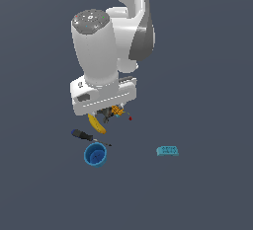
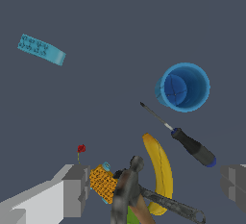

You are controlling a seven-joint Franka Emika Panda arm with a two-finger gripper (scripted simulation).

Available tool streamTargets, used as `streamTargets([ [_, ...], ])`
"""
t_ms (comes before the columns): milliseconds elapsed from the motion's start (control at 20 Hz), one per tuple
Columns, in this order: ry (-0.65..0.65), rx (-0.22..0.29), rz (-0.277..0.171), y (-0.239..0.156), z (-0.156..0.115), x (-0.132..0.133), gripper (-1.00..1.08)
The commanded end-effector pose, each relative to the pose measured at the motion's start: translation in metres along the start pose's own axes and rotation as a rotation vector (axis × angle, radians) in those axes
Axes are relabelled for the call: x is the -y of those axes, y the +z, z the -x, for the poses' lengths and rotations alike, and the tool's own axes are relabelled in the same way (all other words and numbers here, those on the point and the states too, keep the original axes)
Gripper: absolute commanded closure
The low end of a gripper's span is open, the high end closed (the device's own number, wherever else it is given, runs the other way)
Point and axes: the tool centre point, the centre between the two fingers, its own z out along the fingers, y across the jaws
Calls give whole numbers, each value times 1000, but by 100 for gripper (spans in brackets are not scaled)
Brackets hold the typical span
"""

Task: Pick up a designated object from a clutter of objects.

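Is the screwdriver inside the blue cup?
No. In the wrist view the screwdriver lies on the ground beside the blue cup, outside its rim.

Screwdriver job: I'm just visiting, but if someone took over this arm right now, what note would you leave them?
Gripper: jaws open, holding nothing, above the clutter.
Screwdriver: lying flat on the surface between the blue cup and the banana, not touched.
Hammer and orange patterned piece lie close beside the banana; the teal block sits well apart.
Done: nothing grasped or lifted.
Left: line the jaws up over the screwdriver, descend, close on it, lift.
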Motion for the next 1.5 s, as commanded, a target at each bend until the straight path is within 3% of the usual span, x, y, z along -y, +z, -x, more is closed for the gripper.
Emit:
streamTargets([
  [0,-55,0,1,10,0,-7,-92],
  [1450,-679,2,0,128,15,-82,-92],
])
